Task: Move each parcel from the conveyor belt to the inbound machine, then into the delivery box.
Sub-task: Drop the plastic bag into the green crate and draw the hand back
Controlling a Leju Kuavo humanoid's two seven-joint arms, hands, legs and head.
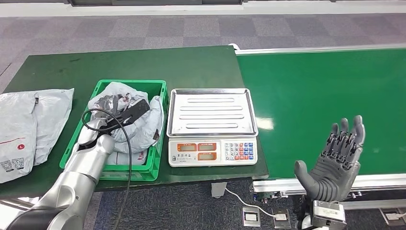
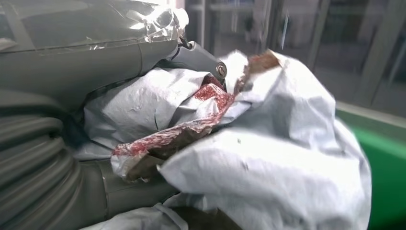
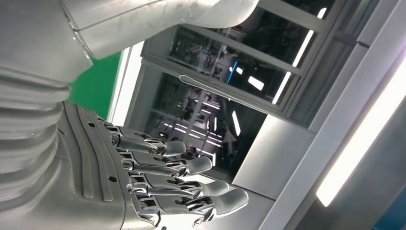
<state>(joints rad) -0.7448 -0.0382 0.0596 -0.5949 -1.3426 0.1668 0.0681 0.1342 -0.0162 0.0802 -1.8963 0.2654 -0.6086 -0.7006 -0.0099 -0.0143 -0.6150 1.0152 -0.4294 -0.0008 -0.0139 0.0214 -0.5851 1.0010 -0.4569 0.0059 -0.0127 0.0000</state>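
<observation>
A crumpled grey parcel (image 1: pixel 143 127) with red print lies in the green delivery box (image 1: pixel 160 86) on the table's left half. My left hand (image 1: pixel 122 115) reaches into the box and lies on this parcel, fingers closed on it. Close up, the parcel (image 2: pixel 268 167) is bunched between the thumb and fingers of my left hand (image 2: pixel 72 62). My right hand (image 1: pixel 335 160) is raised over the near edge of the green conveyor belt (image 1: pixel 311 96), fingers spread and pointing up, holding nothing. Its straight fingers (image 3: pixel 182 184) show in the right wrist view.
The inbound machine, a scale (image 1: pixel 213 152) with a bare steel tray (image 1: pixel 210 112), stands between box and belt. Flat grey bags (image 1: pixel 28 124) lie at the table's left edge. More bags sit lower in the box. No parcel is on the visible belt.
</observation>
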